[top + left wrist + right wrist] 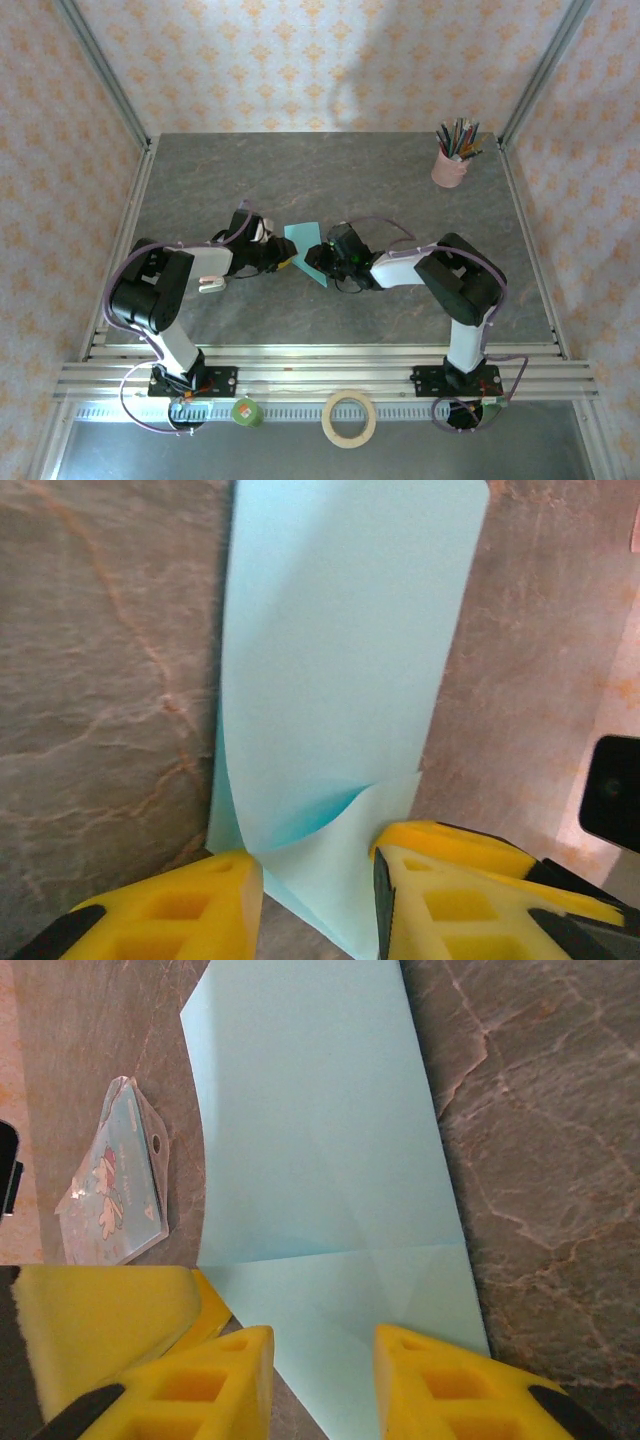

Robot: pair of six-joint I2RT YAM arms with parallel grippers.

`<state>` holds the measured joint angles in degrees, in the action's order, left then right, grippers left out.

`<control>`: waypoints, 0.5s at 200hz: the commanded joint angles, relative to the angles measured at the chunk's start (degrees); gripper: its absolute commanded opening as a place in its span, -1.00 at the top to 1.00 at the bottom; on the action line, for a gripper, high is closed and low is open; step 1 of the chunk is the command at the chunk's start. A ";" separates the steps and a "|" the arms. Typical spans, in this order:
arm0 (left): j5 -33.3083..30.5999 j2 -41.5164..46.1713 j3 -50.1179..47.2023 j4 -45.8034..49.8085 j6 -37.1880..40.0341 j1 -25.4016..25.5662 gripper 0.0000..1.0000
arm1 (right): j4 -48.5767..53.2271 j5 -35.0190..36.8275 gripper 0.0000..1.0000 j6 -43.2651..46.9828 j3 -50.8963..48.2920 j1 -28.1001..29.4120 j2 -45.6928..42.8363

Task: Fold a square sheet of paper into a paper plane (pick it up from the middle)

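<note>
Grey marbled surface (400, 200) floors a booth walled in pale orange-patterned paper, and the two arms meet near its middle. The left gripper (315, 850) points down at the square sheet of paper (340, 660). Its yellow fingers (170, 915) stand apart, with the sheet's near edge lying in the gap between them rather than pinched. In the left wrist view the sheet bows upward beside the left-hand finger, with a soft curved buckle where a near flap meets the rest. The right gripper (322, 1335) faces it from the opposite side, jaws likewise apart, straddling its own edge of the same sheet. There the turquoise sheet lies flatter and shows a straight crease running across just ahead of the fingers, plus a fainter diagonal one. From above, the sheet sits on the surface between the two grippers, partly covered by them. Near the sheet but apart from it lies a small pale blue card (115, 1175) with a printed cartoon, in a clear sleeve. Well away, at the far right corner, a pink cup of pencils (450, 165) stands upright. Beyond the near edge lie a roll of tape (349, 418) and a small green round object (246, 411).
</note>
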<state>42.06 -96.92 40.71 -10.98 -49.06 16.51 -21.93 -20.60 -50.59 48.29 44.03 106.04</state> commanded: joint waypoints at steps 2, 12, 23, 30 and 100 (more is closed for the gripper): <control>3.33 -0.31 2.14 -3.00 1.18 -0.19 0.28 | 2.89 0.87 0.37 0.14 -1.62 -0.25 1.42; 4.04 -0.57 2.10 -3.49 1.76 -0.35 0.27 | 2.87 0.83 0.38 0.29 -1.61 -0.26 1.37; 5.23 -1.21 2.09 -4.18 2.12 -0.59 0.26 | 3.04 0.82 0.38 0.40 -1.54 -0.26 1.45; 6.41 -1.77 1.93 -5.19 2.14 -0.86 0.25 | 3.04 0.82 0.38 0.48 -1.53 -0.26 1.45; 11.40 -5.16 2.91 -4.61 7.47 -2.10 0.21 | 3.24 0.58 0.43 1.19 -1.58 -0.61 0.88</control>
<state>50.94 -100.95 41.65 -16.12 -46.09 14.85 -21.96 -20.78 -50.33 48.21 43.81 106.04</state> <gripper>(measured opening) 0.391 0.301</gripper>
